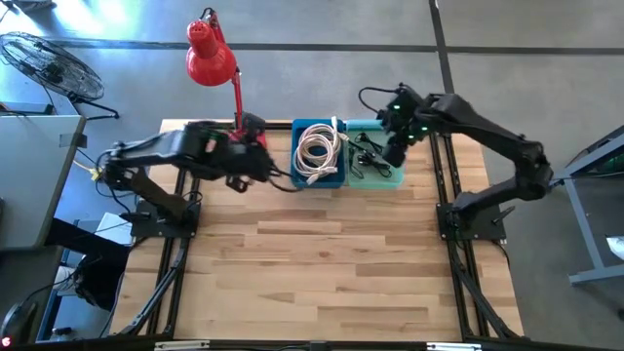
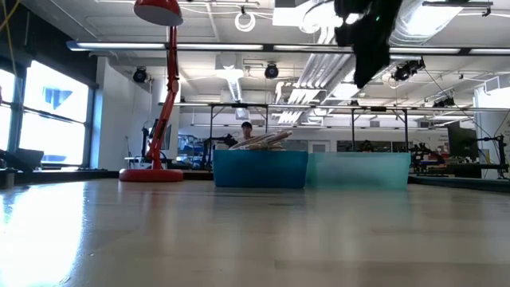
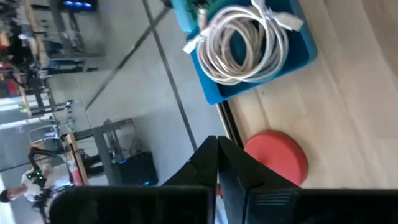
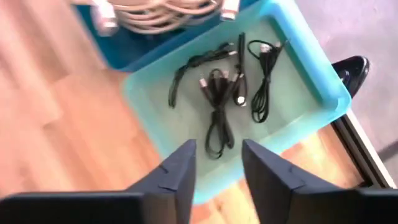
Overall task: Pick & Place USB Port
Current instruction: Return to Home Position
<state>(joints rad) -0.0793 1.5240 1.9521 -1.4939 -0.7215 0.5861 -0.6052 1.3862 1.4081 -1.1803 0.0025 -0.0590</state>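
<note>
My right gripper (image 4: 219, 144) hangs jaws apart over the pale green plastic bin (image 4: 328, 93), upper centre; left gripper (image 3: 216, 143), jaws together, crowds the round red lamp base (image 3: 280, 158).

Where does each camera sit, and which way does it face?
High view: above the table, facing straight down; left arm and right arm both show.
Low view: table-top height, facing level at the blue bin and green bin; right arm hangs overhead.
Left wrist view: on the left arm, past its shut fingers toward the white cables.
Right wrist view: on the right arm, past its open fingers onto the black cables in the green bin.
Shared: all four show the blue bin.
</note>
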